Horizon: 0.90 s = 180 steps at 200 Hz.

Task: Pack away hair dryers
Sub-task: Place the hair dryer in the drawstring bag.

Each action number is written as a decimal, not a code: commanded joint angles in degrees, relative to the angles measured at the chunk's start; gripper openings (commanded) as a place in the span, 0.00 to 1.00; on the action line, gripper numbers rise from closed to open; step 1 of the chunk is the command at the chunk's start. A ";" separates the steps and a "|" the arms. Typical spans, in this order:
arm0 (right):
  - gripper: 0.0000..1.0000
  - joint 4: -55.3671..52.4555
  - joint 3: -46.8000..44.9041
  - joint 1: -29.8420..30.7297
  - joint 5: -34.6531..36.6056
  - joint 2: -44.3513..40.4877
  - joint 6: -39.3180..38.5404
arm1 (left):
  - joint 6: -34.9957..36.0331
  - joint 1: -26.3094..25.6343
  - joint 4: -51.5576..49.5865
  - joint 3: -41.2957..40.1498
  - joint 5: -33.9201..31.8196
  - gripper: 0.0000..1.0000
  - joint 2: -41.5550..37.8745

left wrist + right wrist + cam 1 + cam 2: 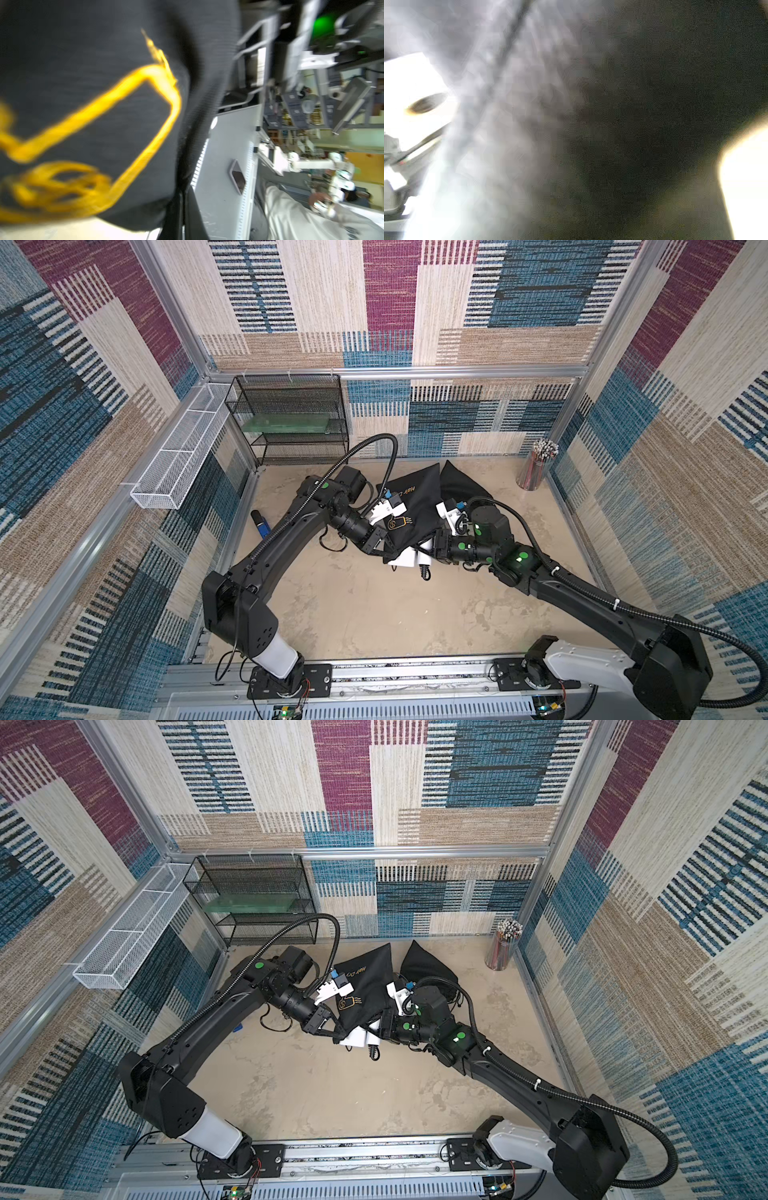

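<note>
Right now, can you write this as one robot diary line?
white hair dryer: partly under black pouch | left hand: shut on pouch edge | right hand: beside dryer, grip unclear

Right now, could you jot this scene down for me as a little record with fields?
being packed: white hair dryer, partly sticking out of the pouch's mouth
bag: black pouch with gold print, between the two arms
left gripper: shut on the pouch's edge
right gripper: at the dryer's end, grip hidden
behind: second black pouch
far corners: black wire rack; cup of pencils
</note>
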 commanded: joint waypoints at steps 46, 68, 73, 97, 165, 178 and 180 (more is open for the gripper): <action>0.06 15.46 1.10 -0.52 3.41 1.90 5.02 | 0.21 -0.03 -3.23 -4.95 -0.11 0.00 -0.48; 0.09 6.14 5.68 0.37 6.23 4.56 0.75 | -0.05 -0.03 -3.27 -3.08 2.51 0.00 -0.78; 0.10 4.64 6.57 0.66 6.42 5.25 -0.03 | -0.30 -0.03 -3.25 -2.17 2.91 0.00 -0.59; 0.14 -0.98 9.88 1.51 5.99 8.60 -2.61 | -2.05 -0.02 -3.62 4.06 5.92 0.00 1.77; 0.35 -8.66 14.39 0.57 1.96 12.22 -5.09 | -2.21 0.06 -6.50 21.36 10.02 0.00 10.19; 0.42 -10.21 15.19 0.04 1.01 12.69 -5.40 | -1.90 0.08 -6.57 23.11 9.07 0.00 10.74; 0.42 -10.24 15.24 0.00 0.77 12.77 -5.41 | -1.94 0.07 -6.57 23.41 8.91 0.00 10.88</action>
